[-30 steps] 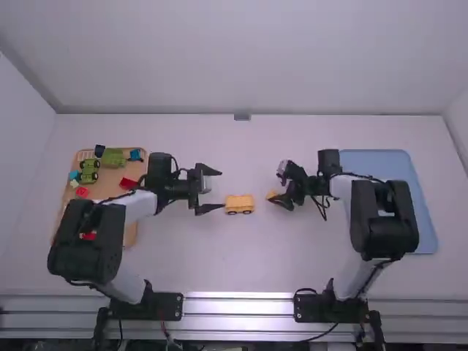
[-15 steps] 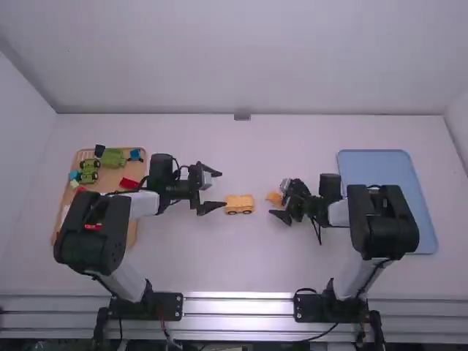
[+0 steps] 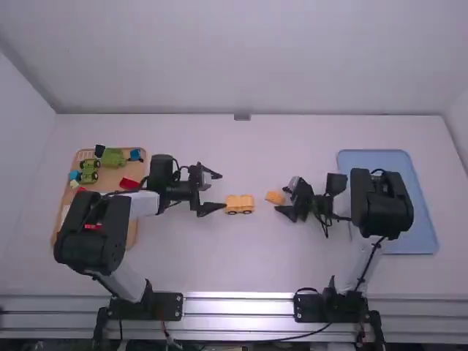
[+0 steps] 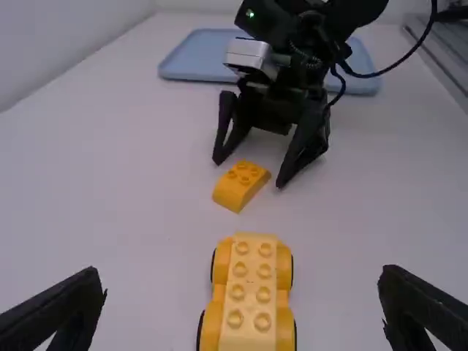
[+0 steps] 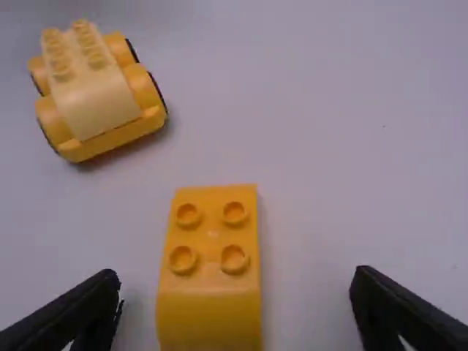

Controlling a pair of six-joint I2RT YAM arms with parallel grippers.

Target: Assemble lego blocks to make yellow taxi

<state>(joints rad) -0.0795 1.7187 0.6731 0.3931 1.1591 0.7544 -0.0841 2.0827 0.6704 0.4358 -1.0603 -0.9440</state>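
"How do the jaws stand on the left gripper (image 3: 219, 191)?"

"Wide open, released. In the high view one fingertip comes right up beside the car (image 3: 239, 205); whether it touches, I can't tell."

"And the right gripper (image 3: 283, 199)?"

"Open too, gripping nothing. From its own wrist its jaws stand well apart, one either side of the block (image 3: 275, 197). The left wrist view has the block just in front of them, loose on the worktop (image 3: 241, 270)."

"What does that block look like?"

"Orange-yellow, studs up: four of them in two rows, then a smooth end that curves down."

"The car?"

"Upright on the worktop, between the two grippers and to the left of the block, with a gap between them. It has a yellow base, black wheels down both sides, and a paler yellow top with eight studs. One end of that top slopes off smooth."

"So the two are apart."

"They are. The block sits at an angle to the car."

"Anything at the sides?"

"A tan tray (image 3: 110, 180) on the left, partly under the left arm, holding green, red and blue pieces. On the right, a blue tray (image 3: 421, 212), with the right arm over part of it."
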